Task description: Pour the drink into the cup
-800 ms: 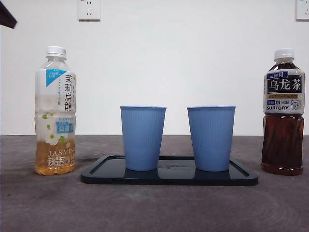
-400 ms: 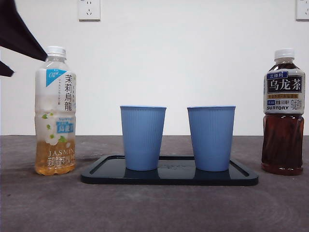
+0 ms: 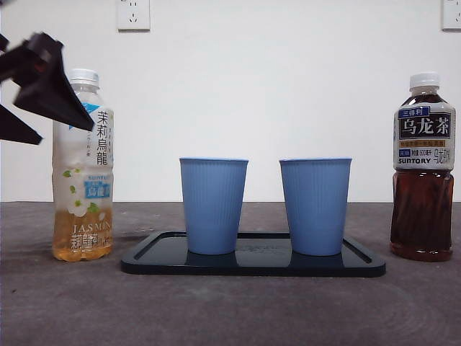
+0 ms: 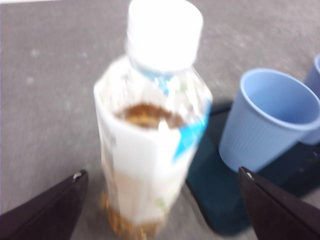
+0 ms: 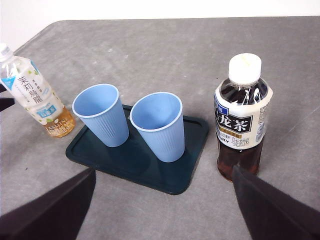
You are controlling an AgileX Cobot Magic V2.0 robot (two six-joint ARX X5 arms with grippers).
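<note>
Your left claw [image 4: 160, 200]: jaws spread wide, jasmine bottle [image 4: 150, 150] between, untouched. Bottle upright on counter [image 3: 230, 310], at 9 o'clock of tray [image 3: 252, 264] bearing two blue cups [image 3: 212, 205]. Right claw [image 5: 162, 200]: agape, idle.

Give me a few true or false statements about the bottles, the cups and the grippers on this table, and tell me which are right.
1. Both blue cups stand upright on the dark tray. True.
2. The jasmine tea bottle is full to the neck. False: its tea fills only about the lower third.
3. The left gripper has open jaws either side of the jasmine tea bottle, not touching it. True.
4. The oolong tea bottle has its cap off. False: its white cap is on.
5. The left blue cup holds tea. False: the right wrist view shows both it and the right blue cup empty.
6. The right gripper grips the oolong tea bottle. False: it is open, clear of it.
</note>
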